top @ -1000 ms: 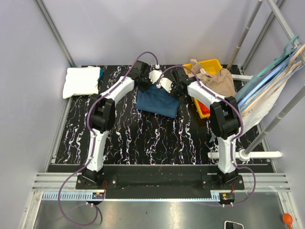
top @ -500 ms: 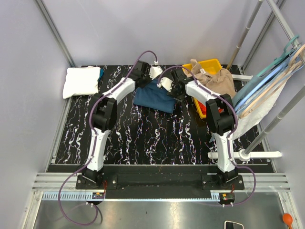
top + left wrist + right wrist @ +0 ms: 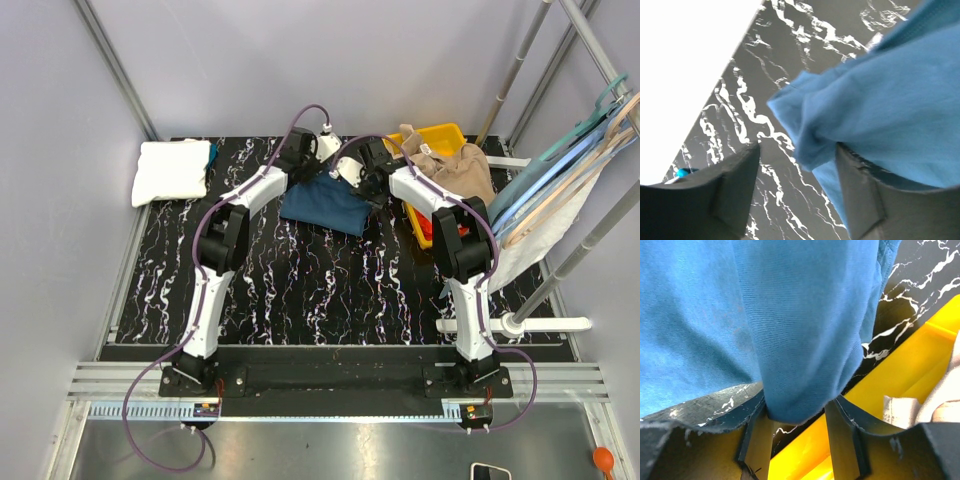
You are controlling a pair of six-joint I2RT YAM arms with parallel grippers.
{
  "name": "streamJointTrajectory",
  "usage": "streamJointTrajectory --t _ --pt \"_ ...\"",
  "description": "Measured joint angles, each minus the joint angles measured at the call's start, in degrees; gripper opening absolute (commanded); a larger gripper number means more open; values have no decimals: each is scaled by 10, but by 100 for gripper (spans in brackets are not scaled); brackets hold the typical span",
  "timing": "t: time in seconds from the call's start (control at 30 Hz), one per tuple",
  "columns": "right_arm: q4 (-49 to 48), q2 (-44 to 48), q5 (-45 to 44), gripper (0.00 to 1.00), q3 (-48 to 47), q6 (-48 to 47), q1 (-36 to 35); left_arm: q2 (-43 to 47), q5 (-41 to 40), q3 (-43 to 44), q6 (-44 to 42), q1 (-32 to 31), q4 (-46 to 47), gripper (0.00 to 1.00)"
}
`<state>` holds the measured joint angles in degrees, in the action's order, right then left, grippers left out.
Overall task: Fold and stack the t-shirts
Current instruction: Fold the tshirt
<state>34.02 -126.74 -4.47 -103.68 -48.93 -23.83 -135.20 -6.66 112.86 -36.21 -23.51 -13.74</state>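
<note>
The dark teal-blue t-shirt (image 3: 325, 203) lies folded on the black marbled table (image 3: 300, 290), at the back middle. My left gripper (image 3: 322, 150) is at its far left corner, my right gripper (image 3: 350, 172) at its far right corner. In the left wrist view the left gripper (image 3: 797, 167) is open, and a corner of the teal shirt (image 3: 880, 100) hangs loose by its right finger (image 3: 860, 195). The right gripper (image 3: 800, 432) also stands open, a fold of the teal shirt (image 3: 800, 340) resting between its fingertips. A white t-shirt (image 3: 172, 170) lies folded at the back left.
A yellow bin (image 3: 440, 132) at the back right holds a tan t-shirt (image 3: 455, 165); its wall (image 3: 900, 370) is right beside my right gripper. Pale blue and beige hangers (image 3: 560, 170) lean at the right edge. A white pipe (image 3: 515, 322) sticks in from the right.
Both grippers have opened and let go of the teal shirt's far edge, which has settled onto the table. Both arms have reached a little further back.
</note>
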Motion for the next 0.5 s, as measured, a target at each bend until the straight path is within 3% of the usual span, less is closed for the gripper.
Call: streamJointTrajectory --t 0.3,0.5 --pt "0 0 -9 49 0 0 0 0 -26 0 18 0 55 98" --pt "0 -2 -12 49 0 0 0 0 -48 -4 18 -1 90 99"
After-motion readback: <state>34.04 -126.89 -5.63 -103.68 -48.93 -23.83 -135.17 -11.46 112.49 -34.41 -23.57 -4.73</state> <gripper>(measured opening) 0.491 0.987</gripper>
